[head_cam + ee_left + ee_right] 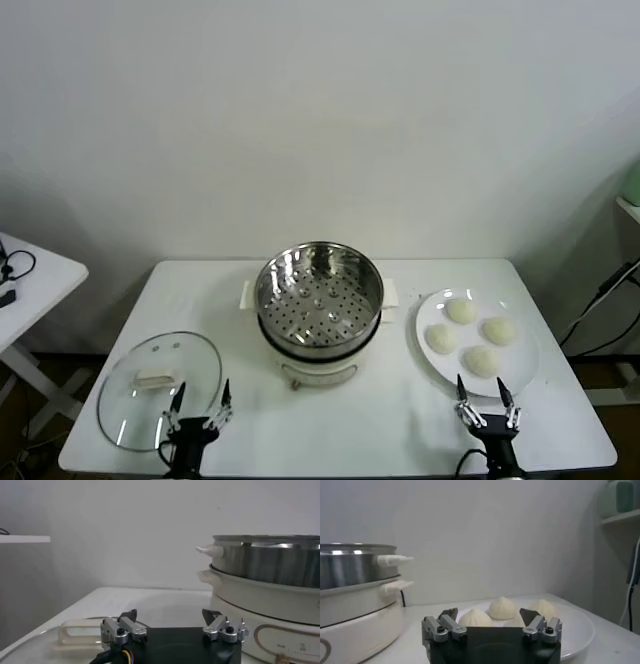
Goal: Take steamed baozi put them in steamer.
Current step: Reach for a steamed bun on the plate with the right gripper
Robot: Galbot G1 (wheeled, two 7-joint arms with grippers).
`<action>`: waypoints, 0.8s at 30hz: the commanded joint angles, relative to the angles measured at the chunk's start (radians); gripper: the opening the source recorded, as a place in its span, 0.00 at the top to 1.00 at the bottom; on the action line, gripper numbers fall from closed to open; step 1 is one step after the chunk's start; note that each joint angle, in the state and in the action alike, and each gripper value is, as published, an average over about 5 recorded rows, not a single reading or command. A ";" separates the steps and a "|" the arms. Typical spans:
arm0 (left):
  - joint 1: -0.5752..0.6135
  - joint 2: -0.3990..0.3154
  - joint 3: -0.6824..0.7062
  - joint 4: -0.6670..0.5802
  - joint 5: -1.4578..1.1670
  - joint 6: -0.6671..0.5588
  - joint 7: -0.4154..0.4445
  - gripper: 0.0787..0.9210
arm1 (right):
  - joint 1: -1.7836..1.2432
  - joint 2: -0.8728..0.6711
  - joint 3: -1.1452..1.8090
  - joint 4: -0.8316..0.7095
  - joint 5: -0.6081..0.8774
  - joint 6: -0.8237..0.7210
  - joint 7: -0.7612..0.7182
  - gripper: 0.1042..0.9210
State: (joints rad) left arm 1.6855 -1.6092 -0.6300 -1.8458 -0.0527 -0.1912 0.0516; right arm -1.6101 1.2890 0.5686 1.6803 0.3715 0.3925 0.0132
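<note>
Right gripper (487, 394) wide open, just short of the plate (523, 378)'s near rim.
The head view shows four baozi (461, 311), steamer (320, 290) left of the plate.

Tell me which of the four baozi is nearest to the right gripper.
The baozi at the near edge of the plate, closest to the open right gripper; the other three lie farther back toward the wall.

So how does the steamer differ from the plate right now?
The steamer is a deep, shiny steel pot with a perforated tray on a white base; the plate is flat and white. The steamer is empty; the plate holds all four baozi. The steamer sits mid-table; the plate lies on the robot's right, just beyond the open right gripper. Both are round and rest on the white table.
</note>
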 commanded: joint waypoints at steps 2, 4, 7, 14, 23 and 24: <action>-0.004 -0.025 0.001 0.001 -0.002 0.002 0.001 0.12 | 0.048 -0.057 0.051 0.124 0.006 -0.219 0.030 0.12; -0.006 -0.022 0.001 0.003 -0.003 0.001 0.001 0.12 | 0.104 -0.118 0.072 0.174 0.024 -0.326 0.057 0.12; -0.007 -0.017 0.003 0.004 -0.007 -0.002 0.001 0.12 | 0.216 -0.237 0.074 0.207 0.071 -0.462 0.077 0.12; -0.012 -0.007 0.006 0.002 -0.011 -0.007 0.003 0.12 | 0.470 -0.512 -0.003 0.147 0.184 -0.782 0.045 0.12; -0.015 0.002 0.009 0.000 -0.007 -0.013 0.006 0.12 | 0.815 -0.838 -0.362 -0.075 0.061 -0.964 -0.340 0.12; -0.015 0.003 0.009 0.000 -0.006 -0.014 0.007 0.12 | 0.869 -0.852 -0.420 -0.099 0.021 -0.947 -0.394 0.12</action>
State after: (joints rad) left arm 1.6697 -1.6092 -0.6206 -1.8455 -0.0622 -0.2026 0.0574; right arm -1.0867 0.7337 0.4260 1.7156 0.4811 -0.3399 -0.1006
